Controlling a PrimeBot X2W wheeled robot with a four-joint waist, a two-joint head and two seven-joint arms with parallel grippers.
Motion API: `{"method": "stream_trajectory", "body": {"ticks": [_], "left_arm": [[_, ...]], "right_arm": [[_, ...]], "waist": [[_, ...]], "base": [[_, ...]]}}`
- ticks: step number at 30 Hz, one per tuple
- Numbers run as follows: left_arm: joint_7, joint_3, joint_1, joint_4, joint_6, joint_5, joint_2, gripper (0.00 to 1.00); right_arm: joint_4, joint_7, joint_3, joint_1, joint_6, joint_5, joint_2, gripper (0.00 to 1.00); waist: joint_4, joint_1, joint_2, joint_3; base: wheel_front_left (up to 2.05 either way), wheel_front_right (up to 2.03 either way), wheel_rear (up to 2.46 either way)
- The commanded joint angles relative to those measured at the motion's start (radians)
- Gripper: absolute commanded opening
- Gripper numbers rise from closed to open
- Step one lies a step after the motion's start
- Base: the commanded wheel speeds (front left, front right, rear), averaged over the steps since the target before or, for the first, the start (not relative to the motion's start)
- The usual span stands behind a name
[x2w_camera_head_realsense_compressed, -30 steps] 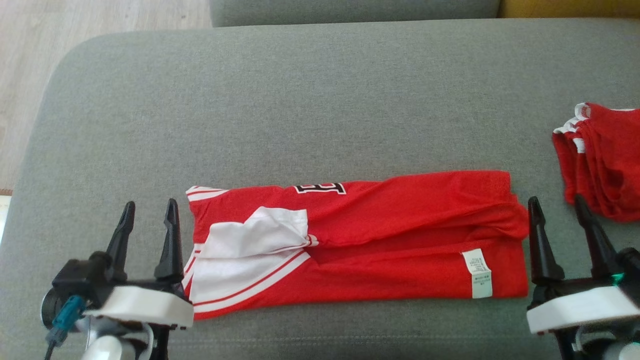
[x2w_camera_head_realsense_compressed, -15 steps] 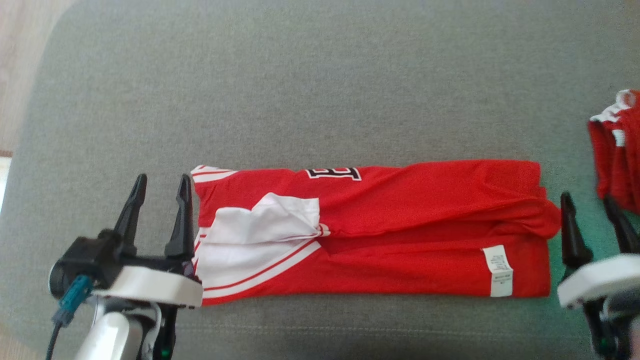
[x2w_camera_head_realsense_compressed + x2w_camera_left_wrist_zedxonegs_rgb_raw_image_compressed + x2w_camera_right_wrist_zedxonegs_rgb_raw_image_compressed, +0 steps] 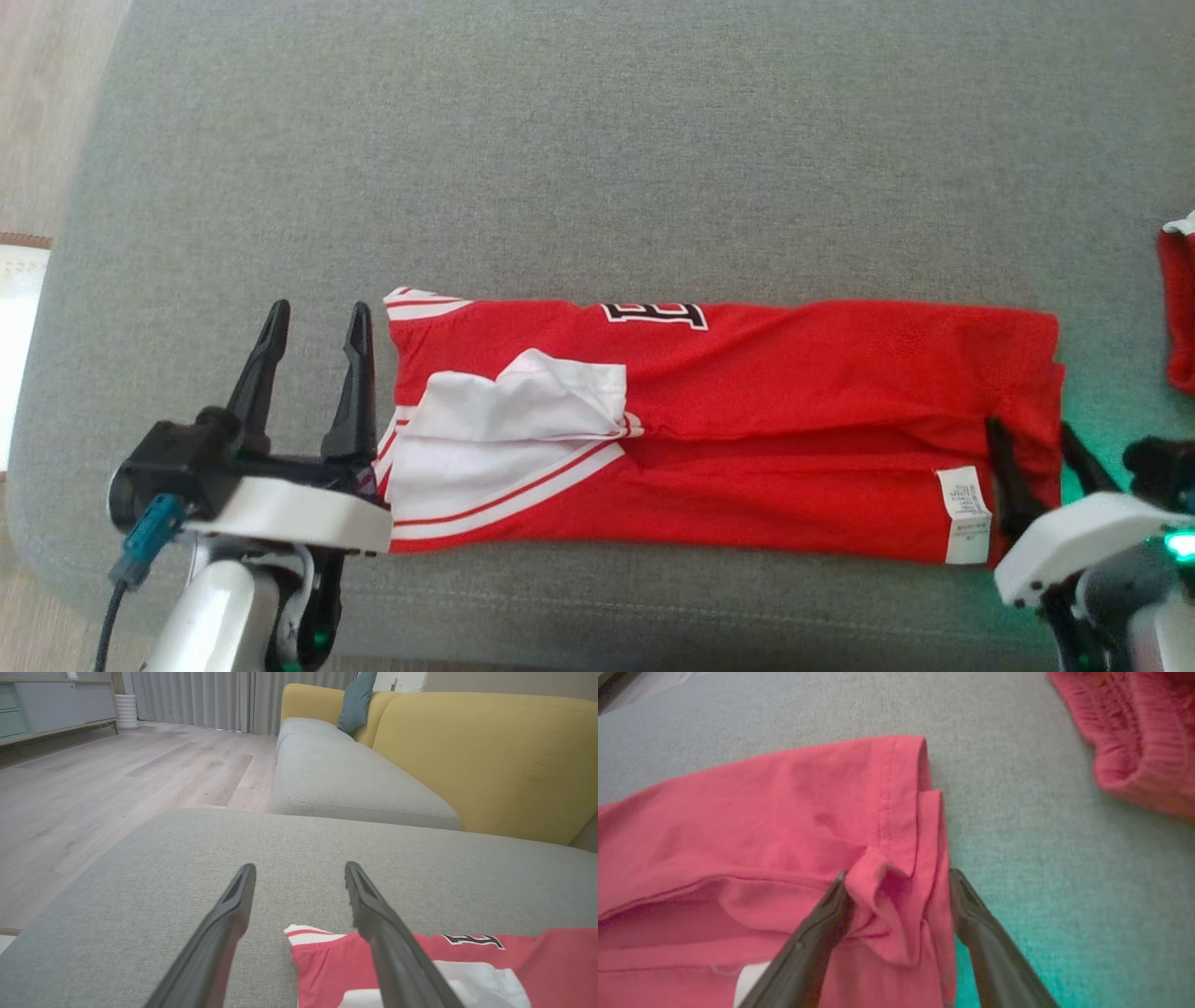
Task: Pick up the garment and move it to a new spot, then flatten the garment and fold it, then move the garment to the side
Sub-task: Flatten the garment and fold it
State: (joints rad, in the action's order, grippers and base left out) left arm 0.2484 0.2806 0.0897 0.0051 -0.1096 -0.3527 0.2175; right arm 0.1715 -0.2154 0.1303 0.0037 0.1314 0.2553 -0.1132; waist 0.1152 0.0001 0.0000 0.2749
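Observation:
The garment (image 3: 747, 429), a red jersey with white trim and a white label, lies folded into a long strip across the grey sofa cushion (image 3: 597, 168). My left gripper (image 3: 317, 322) stands open at its left end; the inner finger (image 3: 373, 914) is just beside the white-trimmed corner of the garment (image 3: 327, 952). My right gripper (image 3: 1027, 439) is open at the right end. In the right wrist view its fingers (image 3: 831, 914) straddle a bunched fold of the garment's hem (image 3: 887, 891), one finger on the cloth, the other at its edge. Neither gripper holds anything.
A second red garment (image 3: 1178, 308) lies at the far right of the cushion, also seen as a red bundle (image 3: 1134, 732). A yellow sofa back (image 3: 490, 756) and more grey cushions stand beyond. Wooden floor (image 3: 47, 103) borders the cushion's left edge.
The head camera has tilted down and shifted, so the whole picture moved. My right gripper has come in from beside the garment's right end onto its hem. Both grippers stay open.

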Motion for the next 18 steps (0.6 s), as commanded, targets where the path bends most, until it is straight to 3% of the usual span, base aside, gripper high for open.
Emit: {"method": "stream_trajectory", "body": {"ticks": [1,6,7,8,9,18], "left_arm": [[0.012,-0.039,0.039,-0.027,0.004,0.009,0.013,1.0],[0.013,-0.053,0.042,-0.027,0.01,0.015,0.011,1.0],[0.013,-0.055,0.044,-0.029,0.011,0.018,0.009,1.0],[0.013,-0.058,0.046,-0.031,0.012,0.021,0.007,1.0],[0.013,-0.061,0.048,-0.033,0.014,0.023,0.005,1.0],[0.013,-0.091,0.034,-0.035,0.03,0.048,-0.018,1.0]], "right_arm": [[-0.033,-0.009,-0.025,0.014,-0.001,0.003,-0.002,1.0],[-0.044,-0.026,-0.029,0.026,-0.001,0.017,0.02,1.0],[-0.045,-0.032,-0.029,0.026,-0.001,0.02,0.023,0.93],[-0.046,-0.037,-0.029,0.026,-0.001,0.023,0.024,0.57],[-0.05,-0.036,-0.031,0.024,-0.001,0.025,0.026,0.0],[-0.104,-0.004,0.006,0.023,-0.001,0.059,0.014,0.0]], "waist": [[0.0,-0.0001,0.0,0.0],[-0.003,-0.0001,0.0,0.003],[-0.003,-0.0001,0.0,0.004],[-0.002,-0.0001,0.0,0.005],[0.0,-0.0001,0.0,0.005],[0.004,-0.0001,0.0,-0.025]], "base": [[0.0,0.0,0.0],[0.0,0.0,0.0],[0.0,0.0,0.0],[0.0,0.0,0.0],[0.0,0.0,0.0],[0.0,0.0,0.0]]}}
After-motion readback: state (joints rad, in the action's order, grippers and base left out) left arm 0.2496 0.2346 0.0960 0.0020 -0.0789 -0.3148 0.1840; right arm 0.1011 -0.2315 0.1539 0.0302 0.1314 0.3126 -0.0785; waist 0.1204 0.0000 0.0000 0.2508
